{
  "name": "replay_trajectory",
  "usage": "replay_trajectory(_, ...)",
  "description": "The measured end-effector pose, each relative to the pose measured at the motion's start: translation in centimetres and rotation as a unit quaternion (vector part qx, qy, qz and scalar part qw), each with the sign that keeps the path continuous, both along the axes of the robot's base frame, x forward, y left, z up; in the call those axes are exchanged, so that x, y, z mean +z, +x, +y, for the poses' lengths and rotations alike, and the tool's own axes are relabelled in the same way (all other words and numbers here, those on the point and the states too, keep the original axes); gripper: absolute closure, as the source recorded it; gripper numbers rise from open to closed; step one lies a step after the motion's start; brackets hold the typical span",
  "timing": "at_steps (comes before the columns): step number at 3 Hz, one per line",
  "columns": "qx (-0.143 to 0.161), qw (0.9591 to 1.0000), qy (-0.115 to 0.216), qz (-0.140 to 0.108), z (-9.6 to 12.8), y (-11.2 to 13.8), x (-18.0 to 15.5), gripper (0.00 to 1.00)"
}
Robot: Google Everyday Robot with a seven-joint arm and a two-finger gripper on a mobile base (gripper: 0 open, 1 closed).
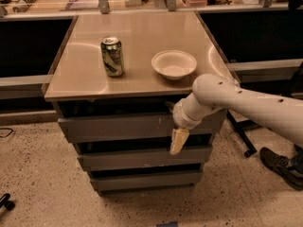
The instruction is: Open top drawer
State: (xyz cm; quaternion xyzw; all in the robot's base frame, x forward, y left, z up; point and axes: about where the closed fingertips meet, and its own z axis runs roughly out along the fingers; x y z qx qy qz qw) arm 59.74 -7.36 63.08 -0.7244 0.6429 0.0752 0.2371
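Legible text: none found. The can on the cabinet top carries green and pale print, but I can read no word or brand on it. My gripper hangs before the top drawer, right of centre, at its lower edge.
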Motion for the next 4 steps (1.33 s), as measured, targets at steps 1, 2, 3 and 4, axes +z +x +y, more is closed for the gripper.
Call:
replay_trajectory(1,0.008,0.9998,-0.009,0.013,0.0,-0.3,0.0,0.00)
replay_trajectory(2,0.018,0.9990,-0.025,0.032,0.0,-1.3,0.5,0.00)
replay_trajectory(3,0.033,0.9969,-0.046,0.055,0.0,-2.7,1.7,0.00)
replay_trajectory(4,0.049,0.9931,-0.062,0.087,-0.2,-4.4,2.6,0.00)
